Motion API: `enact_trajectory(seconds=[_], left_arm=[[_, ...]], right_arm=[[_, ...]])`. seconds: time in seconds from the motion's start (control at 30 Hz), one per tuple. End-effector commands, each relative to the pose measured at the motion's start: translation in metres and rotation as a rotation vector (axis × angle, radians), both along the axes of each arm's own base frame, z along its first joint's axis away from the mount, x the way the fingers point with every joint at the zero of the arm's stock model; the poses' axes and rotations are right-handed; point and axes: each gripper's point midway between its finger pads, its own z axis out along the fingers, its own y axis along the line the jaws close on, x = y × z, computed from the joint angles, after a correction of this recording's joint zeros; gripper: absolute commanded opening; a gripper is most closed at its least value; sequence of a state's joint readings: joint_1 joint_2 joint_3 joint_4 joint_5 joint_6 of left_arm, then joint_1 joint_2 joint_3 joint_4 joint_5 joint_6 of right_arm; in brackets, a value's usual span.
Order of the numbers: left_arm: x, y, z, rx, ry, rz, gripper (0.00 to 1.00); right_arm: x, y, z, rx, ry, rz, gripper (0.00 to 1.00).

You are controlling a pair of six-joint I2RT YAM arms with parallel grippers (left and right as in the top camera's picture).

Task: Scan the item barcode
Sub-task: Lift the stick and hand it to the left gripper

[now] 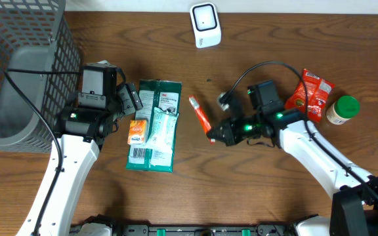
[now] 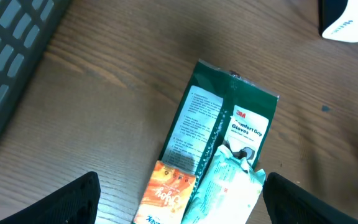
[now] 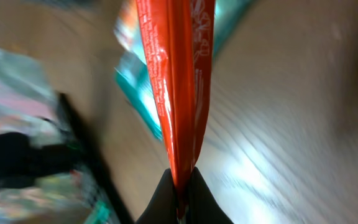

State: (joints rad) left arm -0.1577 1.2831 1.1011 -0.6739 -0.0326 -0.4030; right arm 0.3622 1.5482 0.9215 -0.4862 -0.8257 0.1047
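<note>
— Where's the red stick (image 1: 200, 118) (image 3: 179, 74)?
— Mid-table (image 1: 274, 196). The right gripper (image 1: 213, 136) (image 3: 180, 186) is clenched on its near end, and its far end leans left. It's lifted.
— And the scanner (image 1: 205, 25) (image 2: 350, 22)?
— At the far edge, well apart from the stick.
— Left gripper (image 1: 131, 98) (image 2: 179, 205)?
— Spread wide and grasping nothing, by the left edge of the green glove pack (image 1: 163, 95) (image 2: 210, 112). An orange packet (image 1: 137, 131) (image 2: 166, 193) and a teal pouch (image 1: 163, 134) (image 2: 225, 186) lie on that pack's near part. The basket (image 1: 18, 59) (image 2: 11, 50) sits far left.
</note>
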Motion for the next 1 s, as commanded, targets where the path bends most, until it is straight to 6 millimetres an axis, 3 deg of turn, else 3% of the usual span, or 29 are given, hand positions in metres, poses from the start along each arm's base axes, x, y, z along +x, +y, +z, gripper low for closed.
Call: enact_trajectory(seconds=[0.0, 0.27, 0.37, 0.47, 0.57, 0.67, 0.97], left_arm=[[0.002, 0.002, 0.001, 0.000, -0.005, 0.008, 0.84], [0.006, -0.005, 0.006, -0.033, -0.030, -0.014, 0.88], [0.002, -0.050, 0.017, -0.226, -0.041, -0.196, 0.72], [-0.010, -0.110, 0.049, -0.481, -0.108, -0.511, 0.72], [-0.022, -0.142, 0.085, -0.654, -0.188, -0.713, 0.72], [-0.027, -0.151, 0.101, -0.714, -0.230, -0.794, 0.73], [-0.021, -0.156, 0.118, -0.735, -0.295, -0.814, 0.73]], right_arm=[[0.003, 0.009, 0.040, 0.216, 0.067, 0.006, 0.01], [0.012, 0.010, 0.072, 0.374, 0.086, 0.017, 0.01], [0.015, 0.006, 0.079, 0.407, 0.080, 0.021, 0.01], [0.018, 0.005, 0.085, 0.434, 0.074, 0.023, 0.01], [0.017, 0.009, 0.104, 0.508, 0.054, 0.077, 0.01], [0.017, 0.012, 0.125, 0.573, 0.035, 0.126, 0.01], [0.046, 0.016, 0.163, 0.624, -0.066, 0.037, 0.01]])
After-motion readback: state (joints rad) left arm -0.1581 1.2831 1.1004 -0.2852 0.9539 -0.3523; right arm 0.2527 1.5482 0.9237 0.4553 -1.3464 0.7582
